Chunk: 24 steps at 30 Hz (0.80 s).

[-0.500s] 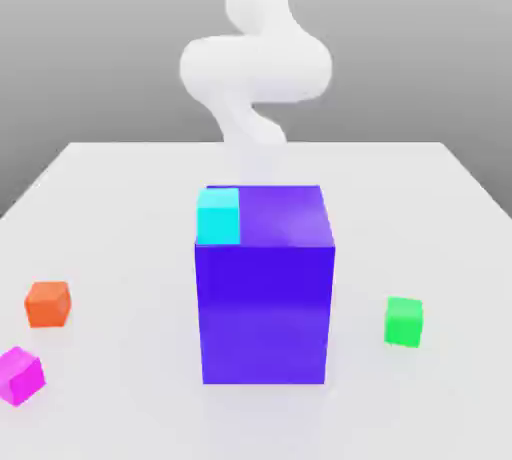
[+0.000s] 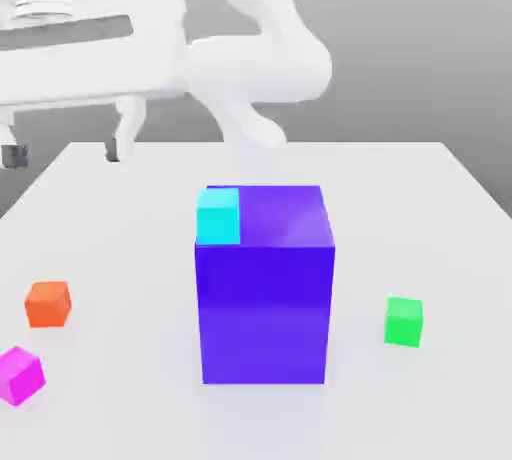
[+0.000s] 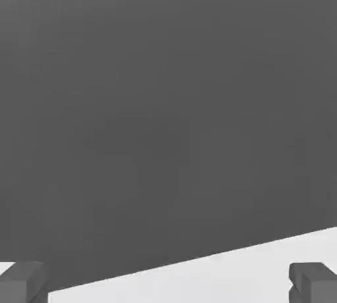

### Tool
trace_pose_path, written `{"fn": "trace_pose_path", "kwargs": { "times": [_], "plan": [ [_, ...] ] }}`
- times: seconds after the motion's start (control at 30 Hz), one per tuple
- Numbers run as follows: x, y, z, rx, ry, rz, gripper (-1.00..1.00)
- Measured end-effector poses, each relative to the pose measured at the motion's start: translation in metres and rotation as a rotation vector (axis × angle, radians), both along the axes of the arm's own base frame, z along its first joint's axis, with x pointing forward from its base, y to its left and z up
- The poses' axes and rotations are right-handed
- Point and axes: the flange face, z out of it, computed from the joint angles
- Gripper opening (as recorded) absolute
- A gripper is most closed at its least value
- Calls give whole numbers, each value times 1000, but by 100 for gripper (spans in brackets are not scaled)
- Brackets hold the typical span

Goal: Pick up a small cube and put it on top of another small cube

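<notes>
High over the desk's (image 2: pixel 440 208) far corner, on the exterior view's left, the pincer (image 2: pixel 62 153) is hanging with its jaws standing wide and nothing between them. One fingertip (image 2: pixel 113 151) is showing whole there, while its partner is right at the picture's edge.

The small magenta-pink cube (image 2: pixel 20 375) is sitting at the near corner on that same left side, well below and nearer the camera than the pincer, so the coming move looks like a descent toward the front of the desk (a cube has no long axis to line up with). The small orange cube (image 2: pixel 47 304) is lying just beside it, which may crowd the grasp.

The small green cube (image 2: pixel 403 321) is resting on the exterior view's right, well apart, with the big blue-purple block (image 2: pixel 265 303) standing between the two. A small cyan cube (image 2: pixel 218 216) is sitting at the block's top corner.

Through the hand view, the two dark fingertips (image 3: pixel 23 284) are framing a strip of pale desk with neither cube in sight.
</notes>
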Motion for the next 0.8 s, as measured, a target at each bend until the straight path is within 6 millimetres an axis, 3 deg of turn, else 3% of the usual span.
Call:
{"fn": "trace_pose_path", "kwargs": {
  "times": [0.17,0.27,0.43,0.57,0.6,0.8],
  "plan": [
    [-18,-60,-89,18,125,-105,0],
    [-33,-84,-140,19,202,-147,0],
    [-79,-126,-219,6,333,-230,0],
    [-87,-134,-274,-1,357,-243,0],
    [-88,-134,-288,0,358,-244,-100],
    [-89,-134,-295,2,359,-245,-100]
  ]
}}
